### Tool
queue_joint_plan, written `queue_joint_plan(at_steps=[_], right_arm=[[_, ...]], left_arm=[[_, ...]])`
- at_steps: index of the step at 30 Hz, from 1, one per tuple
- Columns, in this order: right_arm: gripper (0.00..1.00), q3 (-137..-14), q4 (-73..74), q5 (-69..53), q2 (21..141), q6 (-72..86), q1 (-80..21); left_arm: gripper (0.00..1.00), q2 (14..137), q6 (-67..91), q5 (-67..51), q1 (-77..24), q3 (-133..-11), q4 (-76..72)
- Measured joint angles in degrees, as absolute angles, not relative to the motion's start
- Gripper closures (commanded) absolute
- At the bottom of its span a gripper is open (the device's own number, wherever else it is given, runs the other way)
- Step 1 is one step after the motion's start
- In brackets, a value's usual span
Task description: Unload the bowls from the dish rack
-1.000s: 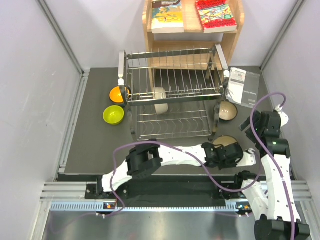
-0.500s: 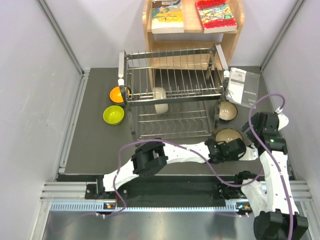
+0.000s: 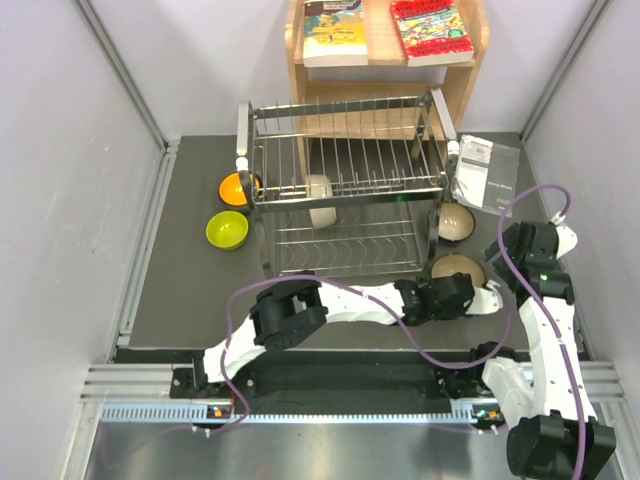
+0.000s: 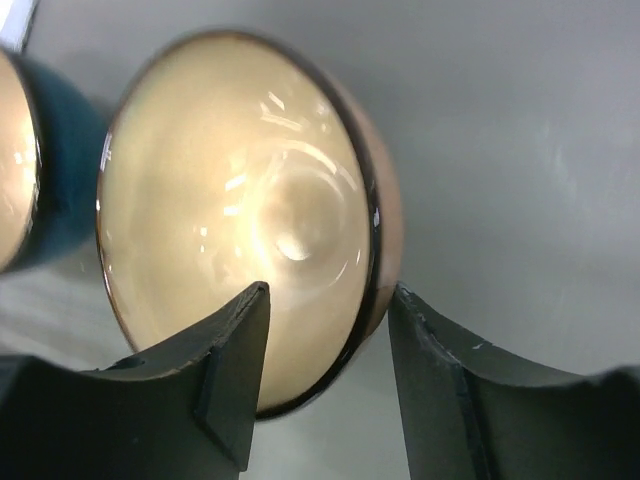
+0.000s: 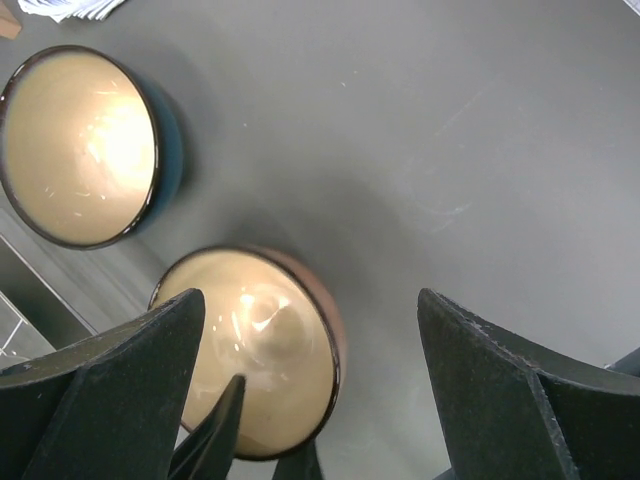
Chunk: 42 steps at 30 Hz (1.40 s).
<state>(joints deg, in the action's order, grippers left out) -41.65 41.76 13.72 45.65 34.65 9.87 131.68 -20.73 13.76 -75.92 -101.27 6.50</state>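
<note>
Left hand: my left hand (image 4: 330, 295) reaches across to the right side of the worktop (image 5: 500, 150). Its fingers (image 4: 235, 370) stand partly apart, one over the inside of the pinkish-tan bowl (image 4: 240, 220) and one outside its rim. They clamp nothing.
Pinkish-tan bowl: it sits mouth up on the worktop, near the front right corner of the dish rack (image 3: 350, 150). I judge this to be its set-down spot, as its base is supported and needs no grip.
Right hand: my right hand (image 5: 310, 295) is spread wide and holds nothing. It hovers above the worktop, just beside the same bowl. I judge that it stands off to leave the left arm room.
Teal bowl (image 5: 80, 145): it sits upright just beyond the pinkish-tan bowl, near it but apart. The two are grouped, not stacked.
Dish rack: a cream-white bowl (image 3: 320, 200) stands on edge between the bars, which keep it from rolling. It is the only bowl I can see left to unload.
Lime bowl (image 3: 227, 230), orange bowl (image 3: 235, 188): both sit on the worktop at the rack's left side.
</note>
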Motion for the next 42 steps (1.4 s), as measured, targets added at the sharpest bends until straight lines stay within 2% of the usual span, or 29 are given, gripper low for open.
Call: queue_joint_plan(at_steps=[7,14,27,31,37,42], right_arm=[[0.14,-41.5,41.1,12.2,46.2,34.7,9.9],[0.14,-40.1,40.3,11.2,46.3,34.7,9.9],[0.14,-38.8,39.4,10.0,48.6,34.7,9.9],[0.17,-38.6,39.4,9.4,48.6,34.7,9.9],[0.33,-38.1,39.0,8.2,50.0,34.7,9.9],[0.34,-36.8,39.0,7.2,50.1,34.7,9.9]], left_arm=[[0.44,127.0,-19.7,13.2,-75.7,-94.4,0.4],[0.42,124.9,-18.0,14.6,-75.3,-92.9,-4.6],[0.44,124.2,-15.5,14.0,-75.4,-90.2,-7.1],[0.44,123.3,-14.6,13.8,-75.4,-86.5,-7.1],[0.44,121.3,-13.6,13.3,-75.5,-82.2,-8.2],[0.43,120.9,-13.1,13.6,-75.5,-81.9,-9.4]])
